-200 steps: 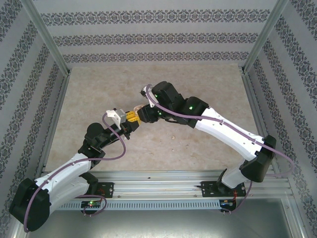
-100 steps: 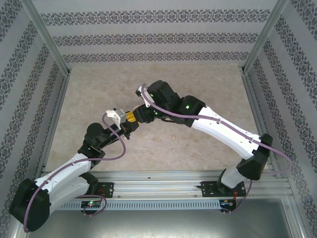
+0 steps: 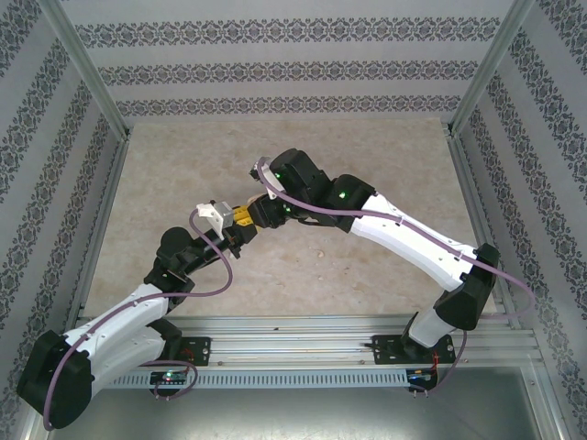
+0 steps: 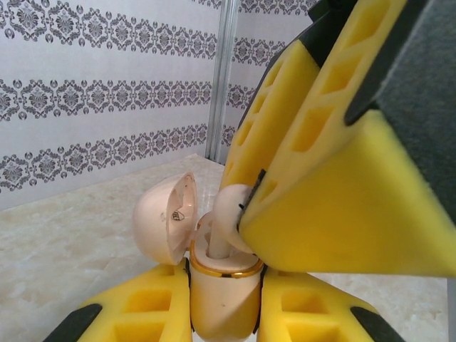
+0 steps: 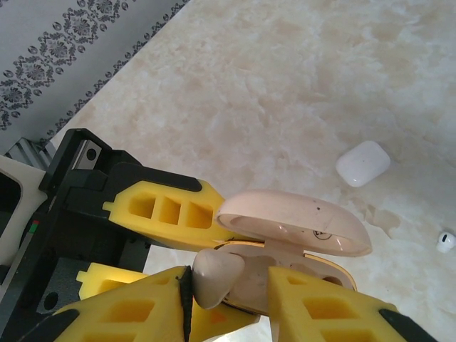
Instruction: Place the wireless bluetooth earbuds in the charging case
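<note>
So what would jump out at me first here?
Two yellow-fingered grippers meet mid-table: the left gripper clamps an open cream case, and the right gripper's fingers are part open around a cream earbud at its mouth. Nearby, a small white case and a white earbud lie on the table.

two cases, a cream case (image 5: 292, 222) and a white case (image 5: 363, 162); two earbuds, a cream earbud (image 5: 214, 276) and a white earbud (image 5: 446, 242)
</note>
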You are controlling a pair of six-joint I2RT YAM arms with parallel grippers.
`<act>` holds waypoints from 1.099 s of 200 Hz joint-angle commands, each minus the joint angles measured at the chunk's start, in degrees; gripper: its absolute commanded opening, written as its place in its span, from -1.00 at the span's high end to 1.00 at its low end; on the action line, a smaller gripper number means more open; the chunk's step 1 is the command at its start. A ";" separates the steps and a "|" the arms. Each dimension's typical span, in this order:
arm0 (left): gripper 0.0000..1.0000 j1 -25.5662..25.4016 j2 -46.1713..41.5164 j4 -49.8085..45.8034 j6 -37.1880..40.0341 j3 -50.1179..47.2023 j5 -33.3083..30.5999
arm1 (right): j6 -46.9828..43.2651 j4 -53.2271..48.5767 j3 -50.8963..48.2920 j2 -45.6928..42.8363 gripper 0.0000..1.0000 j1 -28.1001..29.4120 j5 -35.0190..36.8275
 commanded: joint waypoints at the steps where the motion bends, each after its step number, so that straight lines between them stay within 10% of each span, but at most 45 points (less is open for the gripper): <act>1: 1.00 -0.51 -1.07 1.35 -0.21 0.08 0.77 | -1.29 -1.86 1.44 -0.56 0.31 -1.09 1.05; 220: 1.00 -0.51 -1.31 1.22 -0.40 -0.28 1.09 | -5.48 -3.26 2.35 -1.39 0.45 -2.04 0.45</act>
